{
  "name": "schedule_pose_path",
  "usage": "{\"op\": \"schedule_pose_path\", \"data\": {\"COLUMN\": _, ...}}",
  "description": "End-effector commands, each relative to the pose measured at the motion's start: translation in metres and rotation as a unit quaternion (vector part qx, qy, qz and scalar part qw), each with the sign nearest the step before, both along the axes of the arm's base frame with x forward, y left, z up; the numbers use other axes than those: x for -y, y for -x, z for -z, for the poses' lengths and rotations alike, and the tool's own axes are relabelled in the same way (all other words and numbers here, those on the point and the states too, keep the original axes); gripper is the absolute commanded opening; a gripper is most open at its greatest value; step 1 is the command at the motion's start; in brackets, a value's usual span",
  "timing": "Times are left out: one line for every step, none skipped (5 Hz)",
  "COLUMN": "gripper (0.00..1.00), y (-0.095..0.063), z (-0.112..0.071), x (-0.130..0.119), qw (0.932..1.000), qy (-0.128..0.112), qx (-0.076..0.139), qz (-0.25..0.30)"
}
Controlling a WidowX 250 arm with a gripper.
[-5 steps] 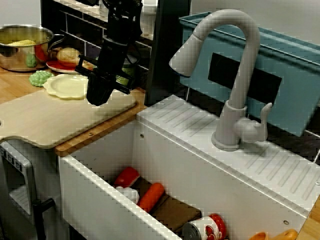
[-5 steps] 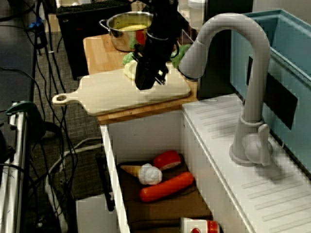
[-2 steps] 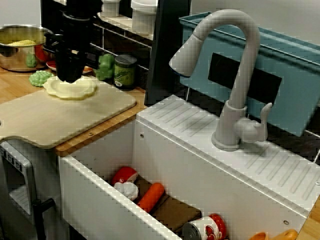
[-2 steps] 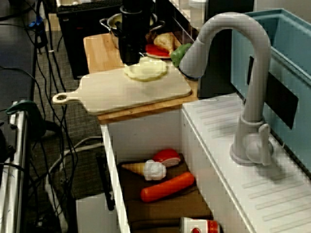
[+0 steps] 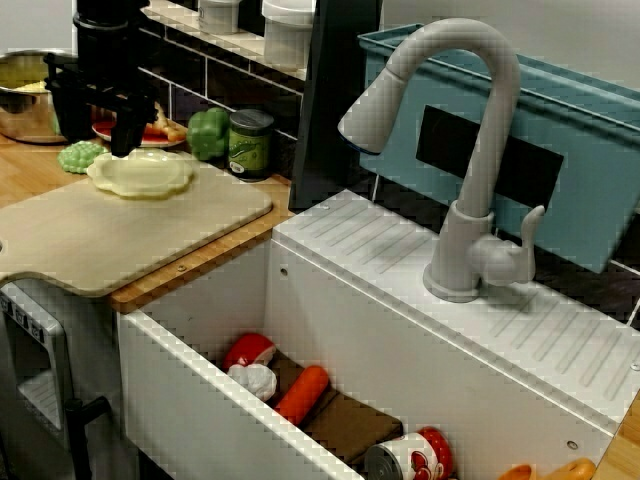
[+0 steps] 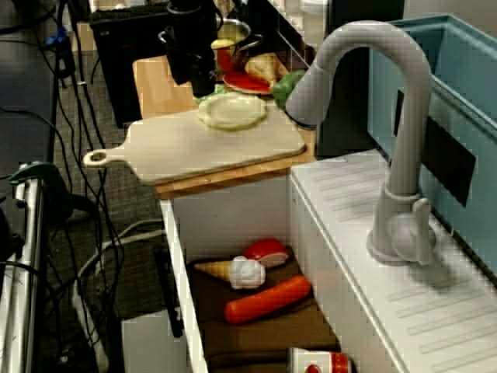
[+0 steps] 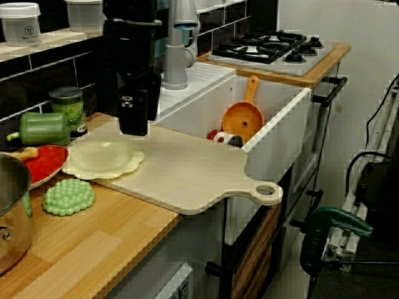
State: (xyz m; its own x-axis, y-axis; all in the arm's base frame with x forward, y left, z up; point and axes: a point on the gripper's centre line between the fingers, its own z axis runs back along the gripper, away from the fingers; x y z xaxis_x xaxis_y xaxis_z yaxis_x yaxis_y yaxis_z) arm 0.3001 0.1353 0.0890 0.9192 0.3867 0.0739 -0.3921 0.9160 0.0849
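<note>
A black gripper (image 5: pixel 97 132) hangs low at the far left of a wooden counter, near a pale yellow scalloped plate (image 5: pixel 140 172) and a green bumpy toy (image 5: pixel 80 156). Its jaws are parted, and nothing shows in them. The plate lies flat on the far end of a cutting board (image 5: pixel 120 235). With a steel pot (image 7: pixel 9 208) and a red dish (image 7: pixel 47 163) close by, a slow, straight descent looks safest.

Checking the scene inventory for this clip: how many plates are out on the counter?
2. A pale yellow plate lies on the cutting board; a red plate sits behind it, beside the pot. Others may be hidden behind the arm.
</note>
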Motion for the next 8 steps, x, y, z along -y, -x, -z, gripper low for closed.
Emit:
{"op": "schedule_pose_path", "data": {"gripper": 1.00, "y": -0.010, "z": 0.002, "x": -0.042, "qw": 0.9988, "qy": -0.040, "qx": 0.024, "qz": -0.018}}
{"op": "schedule_pose_path", "data": {"gripper": 1.00, "y": -0.005, "z": 0.007, "x": -0.049, "qw": 0.9982, "qy": -0.049, "qx": 0.034, "qz": -0.011}}
{"op": "schedule_pose_path", "data": {"gripper": 1.00, "y": 0.003, "z": 0.008, "x": -0.045, "qw": 0.9982, "qy": -0.048, "qx": 0.036, "qz": -0.002}}
{"op": "schedule_pose_path", "data": {"gripper": 1.00, "y": 0.008, "z": 0.004, "x": -0.042, "qw": 0.9984, "qy": -0.041, "qx": 0.038, "qz": 0.008}}
{"op": "schedule_pose_path", "data": {"gripper": 1.00, "y": 0.004, "z": -0.007, "x": -0.039, "qw": 0.9987, "qy": -0.030, "qx": 0.040, "qz": 0.010}}
{"op": "schedule_pose_path", "data": {"gripper": 1.00, "y": -0.005, "z": -0.021, "x": -0.039, "qw": 0.9988, "qy": -0.026, "qx": 0.040, "qz": 0.008}}
{"op": "schedule_pose_path", "data": {"gripper": 1.00, "y": -0.014, "z": -0.023, "x": -0.041, "qw": 0.9983, "qy": -0.028, "qx": 0.051, "qz": 0.000}}
{"op": "schedule_pose_path", "data": {"gripper": 1.00, "y": -0.022, "z": -0.018, "x": -0.040, "qw": 0.9975, "qy": -0.039, "qx": 0.058, "qz": -0.006}}
